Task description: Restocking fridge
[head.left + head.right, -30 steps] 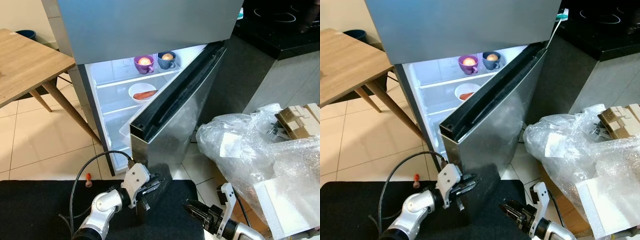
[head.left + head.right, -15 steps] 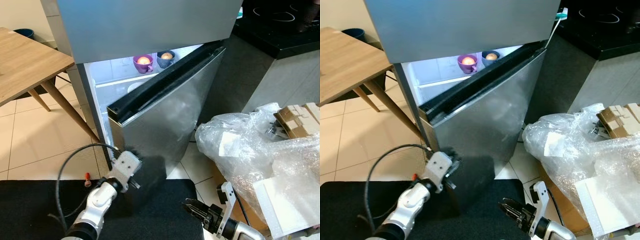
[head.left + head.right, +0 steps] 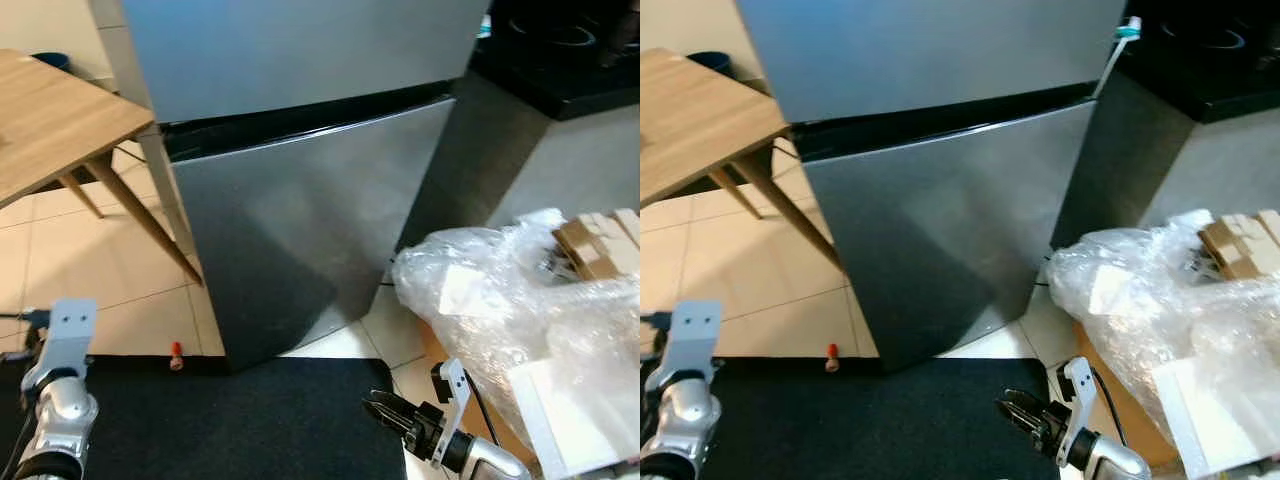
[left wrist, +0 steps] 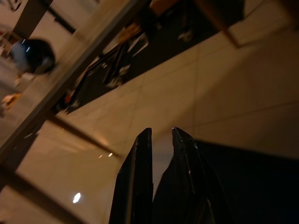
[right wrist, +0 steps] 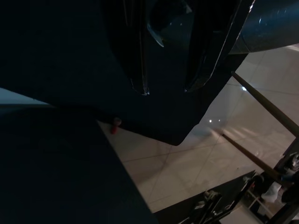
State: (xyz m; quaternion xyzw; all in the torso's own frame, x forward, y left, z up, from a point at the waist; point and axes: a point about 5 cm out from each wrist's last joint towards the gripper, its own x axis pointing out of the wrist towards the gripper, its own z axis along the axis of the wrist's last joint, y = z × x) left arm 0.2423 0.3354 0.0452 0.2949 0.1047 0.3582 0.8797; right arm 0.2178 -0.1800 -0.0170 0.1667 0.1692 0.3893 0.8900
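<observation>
**Visitor:** Where is the fridge, and is it shut?

**Onlooker:** The silver fridge (image 3: 300, 170) stands straight ahead, above and beyond both pincers. Its lower door (image 3: 310, 220) sits slightly ajar under the upper door, with a dark gap between them. A wooden table (image 3: 50, 125) stands just to its left, over pale floor tiles.

**Visitor:** And the left gripper?

**Onlooker:** The left gripper (image 4: 161, 135) is low at the far left, well apart from the fridge. Its two black fingers (image 4: 140, 177) lie nearly together with a narrow gap, grasping nothing. Beyond the tips are floor tiles and a table leg.

**Visitor:** The right one?

**Onlooker:** The right gripper (image 3: 385, 410) hangs low over a black mat (image 3: 240, 420), its fingers spread and empty. A crumpled clear plastic bag (image 3: 490, 300) lies just to its right. A small red object (image 3: 176, 351) rests on the floor to its left, by the fridge's bottom corner.
</observation>
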